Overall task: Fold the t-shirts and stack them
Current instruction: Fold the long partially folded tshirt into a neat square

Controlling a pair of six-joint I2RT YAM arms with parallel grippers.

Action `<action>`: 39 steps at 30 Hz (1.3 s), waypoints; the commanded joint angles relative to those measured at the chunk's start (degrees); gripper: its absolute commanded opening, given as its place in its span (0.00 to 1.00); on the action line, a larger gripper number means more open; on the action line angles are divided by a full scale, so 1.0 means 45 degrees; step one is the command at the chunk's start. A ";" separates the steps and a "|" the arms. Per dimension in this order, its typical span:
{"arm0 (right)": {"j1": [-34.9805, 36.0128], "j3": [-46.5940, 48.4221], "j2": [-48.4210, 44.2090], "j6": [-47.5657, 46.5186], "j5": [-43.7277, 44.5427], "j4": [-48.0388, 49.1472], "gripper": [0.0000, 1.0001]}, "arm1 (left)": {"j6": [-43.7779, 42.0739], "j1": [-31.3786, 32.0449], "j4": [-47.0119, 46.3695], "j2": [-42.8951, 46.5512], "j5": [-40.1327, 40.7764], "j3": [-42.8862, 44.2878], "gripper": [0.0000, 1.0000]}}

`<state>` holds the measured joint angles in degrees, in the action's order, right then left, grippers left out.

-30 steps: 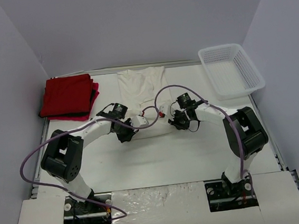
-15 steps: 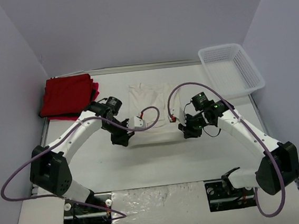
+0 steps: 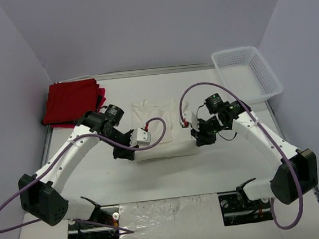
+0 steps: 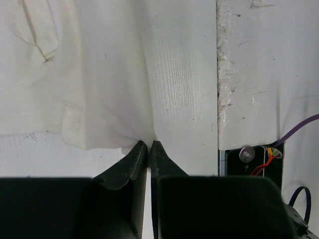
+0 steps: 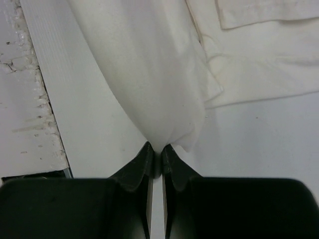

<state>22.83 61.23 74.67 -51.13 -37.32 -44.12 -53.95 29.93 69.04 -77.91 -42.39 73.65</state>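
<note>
The cream-white t-shirt lies partly folded mid-table, with both arms at its near edge. My left gripper is shut on the near left corner. In the left wrist view the fingertips pinch the cloth, which hangs down from them. My right gripper is shut on the near right corner. The right wrist view shows the cloth drawn to a point between the tips. Red t-shirts sit stacked and folded at the far left.
A white mesh basket stands at the far right corner. Purple cables loop over both arms above the shirt. In the left wrist view the table's edge strip runs beside the cloth. Grey walls close the left, right and back.
Both grippers have drawn back toward the near edge, still pinching the shirt. Its far edge has come nearer, and it now looks shorter and more bunched.
</note>
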 commanded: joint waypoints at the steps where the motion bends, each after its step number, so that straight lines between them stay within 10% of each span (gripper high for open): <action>1: -0.0365 0.0922 0.0571 -0.0648 0.0403 -0.0743 0.00 | 0.0172 -0.0050 -0.0377 -0.0069 0.0610 -0.0116 0.02; 39: -0.2417 0.8110 0.7564 -0.1098 -0.0671 0.0546 0.00 | 0.1482 -0.2452 -0.5184 -0.4363 0.3346 0.3379 0.02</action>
<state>13.34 94.21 107.09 -56.49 -40.45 -42.00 -48.29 20.36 47.59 -95.37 -30.15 85.62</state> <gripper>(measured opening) 0.043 0.042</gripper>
